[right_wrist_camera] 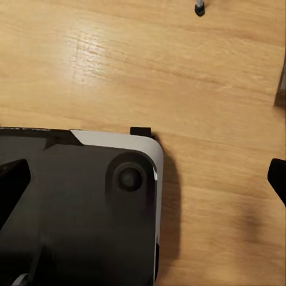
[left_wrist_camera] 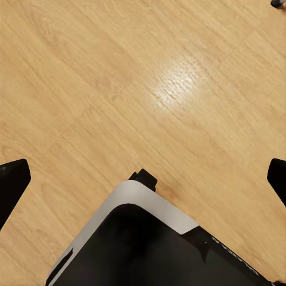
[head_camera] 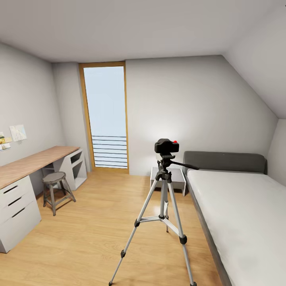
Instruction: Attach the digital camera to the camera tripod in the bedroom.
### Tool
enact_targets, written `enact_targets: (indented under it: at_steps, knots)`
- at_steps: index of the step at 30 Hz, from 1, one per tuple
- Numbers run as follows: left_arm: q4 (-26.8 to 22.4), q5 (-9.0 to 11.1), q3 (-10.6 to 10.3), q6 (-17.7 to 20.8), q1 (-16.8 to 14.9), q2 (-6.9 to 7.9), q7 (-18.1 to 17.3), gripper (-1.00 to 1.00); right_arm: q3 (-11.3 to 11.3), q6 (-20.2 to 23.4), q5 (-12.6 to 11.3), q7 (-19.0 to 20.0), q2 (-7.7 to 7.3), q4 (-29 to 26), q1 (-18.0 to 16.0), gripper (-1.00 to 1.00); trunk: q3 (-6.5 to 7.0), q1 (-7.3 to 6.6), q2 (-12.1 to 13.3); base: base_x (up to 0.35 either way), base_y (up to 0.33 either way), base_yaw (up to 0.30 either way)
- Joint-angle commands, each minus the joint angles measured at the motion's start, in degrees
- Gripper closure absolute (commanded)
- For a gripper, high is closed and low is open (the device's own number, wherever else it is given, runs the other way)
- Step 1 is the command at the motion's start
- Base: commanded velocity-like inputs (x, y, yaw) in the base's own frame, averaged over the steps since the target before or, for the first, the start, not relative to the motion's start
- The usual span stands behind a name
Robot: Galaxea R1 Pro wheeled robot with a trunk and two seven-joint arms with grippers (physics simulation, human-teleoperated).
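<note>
The digital camera (head_camera: 166, 146), small, black and with a red dot on top, sits on the black head of the camera tripod (head_camera: 163, 197). The tripod stands on the wood floor beside the bed, its long handle pointing right. One black tripod foot (right_wrist_camera: 200, 7) shows in the right wrist view, and another dark foot (left_wrist_camera: 277, 3) in the left wrist view. My left gripper (left_wrist_camera: 143, 182) hangs open over the floor and my own base, fingertips (left_wrist_camera: 12, 185) wide apart. My right gripper (right_wrist_camera: 143, 182) is open too, with nothing between its fingertips (right_wrist_camera: 277, 179).
A grey-headboard bed (head_camera: 242, 210) runs along the right. A white nightstand (head_camera: 169, 178) stands behind the tripod. At the left are a wood-topped desk (head_camera: 31, 163) with white drawers and a round stool (head_camera: 55, 190). A tall window (head_camera: 106, 117) is at the back. My dark base (right_wrist_camera: 77, 202) is below both grippers.
</note>
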Motion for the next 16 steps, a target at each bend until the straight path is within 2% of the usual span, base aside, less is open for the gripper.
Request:
enact_targets:
  at_steps: [1,16]
  knots:
    - [-0.03,0.52,-0.48,-0.09,0.0,0.0,0.18,-1.0,-0.15,-0.32,0.47,0.12,0.09,0.14,-0.05,-1.0,-0.02,0.02,-0.03,0.0,0.0,0.0]
    - [-0.03,0.52,-0.48,-0.09,0.0,0.0,0.18,-1.0,-0.14,-0.32,0.59,0.12,0.04,0.14,-0.07,-1.0,-0.02,0.02,-0.03,0.0,0.0,0.0]
